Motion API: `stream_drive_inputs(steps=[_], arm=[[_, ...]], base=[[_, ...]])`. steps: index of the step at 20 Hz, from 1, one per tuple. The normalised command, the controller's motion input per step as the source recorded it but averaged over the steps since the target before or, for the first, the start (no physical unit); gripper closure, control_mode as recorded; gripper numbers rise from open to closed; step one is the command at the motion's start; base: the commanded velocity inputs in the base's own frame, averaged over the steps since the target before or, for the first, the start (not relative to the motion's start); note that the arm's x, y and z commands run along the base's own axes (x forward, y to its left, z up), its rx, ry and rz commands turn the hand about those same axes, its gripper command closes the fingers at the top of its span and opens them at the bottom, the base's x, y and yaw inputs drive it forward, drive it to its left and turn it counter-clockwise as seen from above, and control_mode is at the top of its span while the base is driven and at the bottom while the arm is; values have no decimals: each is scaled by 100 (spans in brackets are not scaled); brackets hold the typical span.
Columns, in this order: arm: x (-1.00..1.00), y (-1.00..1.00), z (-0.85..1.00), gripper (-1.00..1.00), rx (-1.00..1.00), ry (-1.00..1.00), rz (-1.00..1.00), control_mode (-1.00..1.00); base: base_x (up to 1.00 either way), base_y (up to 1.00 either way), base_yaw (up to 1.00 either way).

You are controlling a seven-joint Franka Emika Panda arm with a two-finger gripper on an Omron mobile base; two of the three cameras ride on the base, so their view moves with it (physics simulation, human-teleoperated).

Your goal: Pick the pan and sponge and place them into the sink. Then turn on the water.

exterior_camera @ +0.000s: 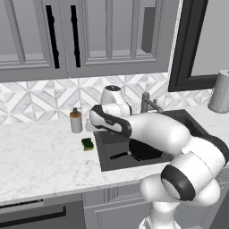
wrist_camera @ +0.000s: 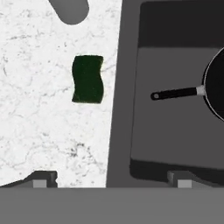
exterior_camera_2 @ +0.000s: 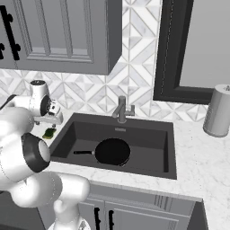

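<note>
Already the round black long-handled frying pan (exterior_camera_2: 112, 152) lay inside the dark grey rectangular sink (exterior_camera_2: 148, 130) — while the small green sponge (wrist_camera: 88, 79) sat on white marble counter (wrist_camera: 39, 113) beside its rim, the two-finger gripper (wrist_camera: 111, 178) hovering above, fingers spread, empty.

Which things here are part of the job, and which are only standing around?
Part of the job:
- pan, already in the sink
- sponge, on the counter left of the sink
- faucet
- gripper, open, above the sink's edge

Standing around:
- soap dispenser
- grey canister
</note>
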Motion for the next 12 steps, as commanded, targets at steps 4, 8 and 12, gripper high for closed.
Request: stream_drive_inputs(steps=[4, 8, 12], arm=[[44, 41, -26, -100, 0, 2, 29, -100], [34, 31, -37, -100, -2, 1, 16, -100], [19, 14, -49, -100, -5, 6, 1, -100]], base=[[0, 0, 0], [0, 0, 0], [0, 0, 0]])
